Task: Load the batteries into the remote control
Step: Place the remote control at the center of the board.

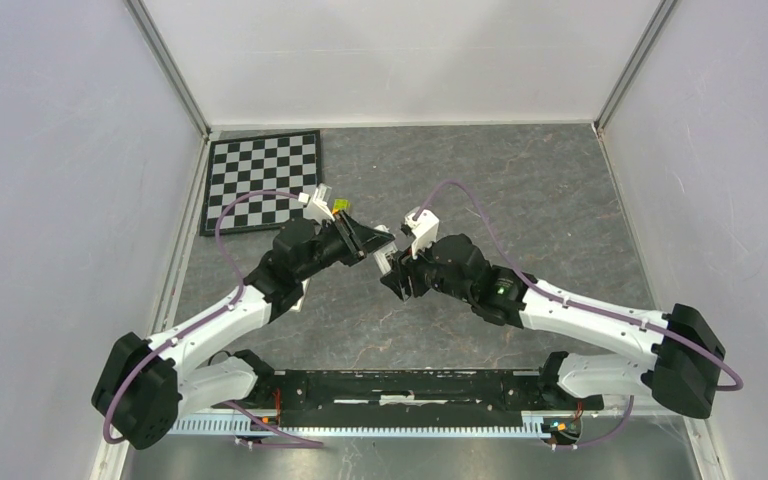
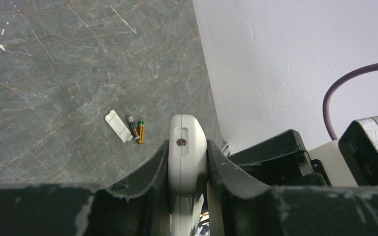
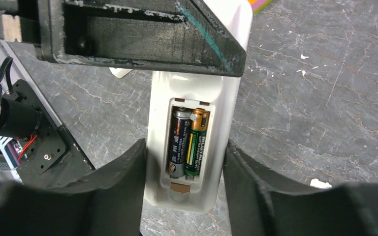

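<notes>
My left gripper (image 1: 365,240) is shut on the white remote (image 2: 187,147) and holds it above the table. In the right wrist view the remote's (image 3: 160,147) battery bay is open. Two batteries lie in it side by side, a dark blue one (image 3: 178,142) and a green and gold one (image 3: 197,142). My right gripper (image 3: 184,145) straddles the remote's bay end, and its fingers (image 3: 128,172) touch both sides. Two loose batteries (image 2: 137,130) lie on the table beside a small white cover (image 2: 118,126).
A checkerboard (image 1: 260,180) lies at the back left, with a yellow-green block (image 1: 341,207) at its right edge. White walls enclose the grey stone-pattern table (image 1: 520,190) on three sides. Both arms meet near the table's middle.
</notes>
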`<action>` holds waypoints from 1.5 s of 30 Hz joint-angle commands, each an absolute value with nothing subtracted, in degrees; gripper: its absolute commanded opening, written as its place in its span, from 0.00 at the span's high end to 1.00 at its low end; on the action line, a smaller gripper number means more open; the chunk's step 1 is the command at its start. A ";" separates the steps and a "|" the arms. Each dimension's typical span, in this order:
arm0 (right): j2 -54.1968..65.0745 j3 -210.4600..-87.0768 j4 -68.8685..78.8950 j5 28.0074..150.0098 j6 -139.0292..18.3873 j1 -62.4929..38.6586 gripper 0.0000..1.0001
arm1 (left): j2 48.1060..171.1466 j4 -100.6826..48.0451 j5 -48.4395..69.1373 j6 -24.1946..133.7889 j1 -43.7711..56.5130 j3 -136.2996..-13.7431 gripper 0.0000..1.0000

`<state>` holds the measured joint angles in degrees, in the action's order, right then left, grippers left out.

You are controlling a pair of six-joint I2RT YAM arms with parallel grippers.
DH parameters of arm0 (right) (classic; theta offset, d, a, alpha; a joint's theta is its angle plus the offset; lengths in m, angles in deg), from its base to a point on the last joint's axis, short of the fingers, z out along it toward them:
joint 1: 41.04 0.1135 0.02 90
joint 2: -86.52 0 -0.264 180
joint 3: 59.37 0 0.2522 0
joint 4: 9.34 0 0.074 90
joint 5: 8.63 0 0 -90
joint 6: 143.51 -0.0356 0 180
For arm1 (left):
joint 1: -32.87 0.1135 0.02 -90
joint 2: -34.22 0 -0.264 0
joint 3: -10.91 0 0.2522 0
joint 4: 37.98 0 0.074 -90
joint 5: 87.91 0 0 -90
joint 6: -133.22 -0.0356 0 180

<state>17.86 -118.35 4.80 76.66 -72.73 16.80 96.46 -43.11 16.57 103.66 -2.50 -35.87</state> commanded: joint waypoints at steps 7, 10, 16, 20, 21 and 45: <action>16.79 -120.13 6.77 71.60 -73.77 16.70 0.72 | 94.59 -40.99 16.08 101.31 -2.64 -37.97 0.56; 16.93 -118.76 9.11 69.92 -73.72 16.66 0.75 | 93.40 -33.61 11.51 100.22 -2.59 -38.64 0.17; 17.09 -113.40 12.66 65.89 -73.08 16.61 0.76 | 90.70 -14.86 2.36 101.05 0.89 -40.79 0.00; 13.75 -111.90 13.63 67.05 -72.41 16.59 0.76 | 89.45 -10.47 -0.90 99.88 1.84 -41.90 0.00; 12.53 -112.00 13.85 67.87 -72.06 16.61 0.75 | 89.29 -9.49 -1.44 99.37 1.84 -42.32 0.00; -3.62 -120.82 13.78 74.97 -71.92 16.32 0.32 | 86.34 -5.45 -0.84 96.44 3.56 -43.78 0.00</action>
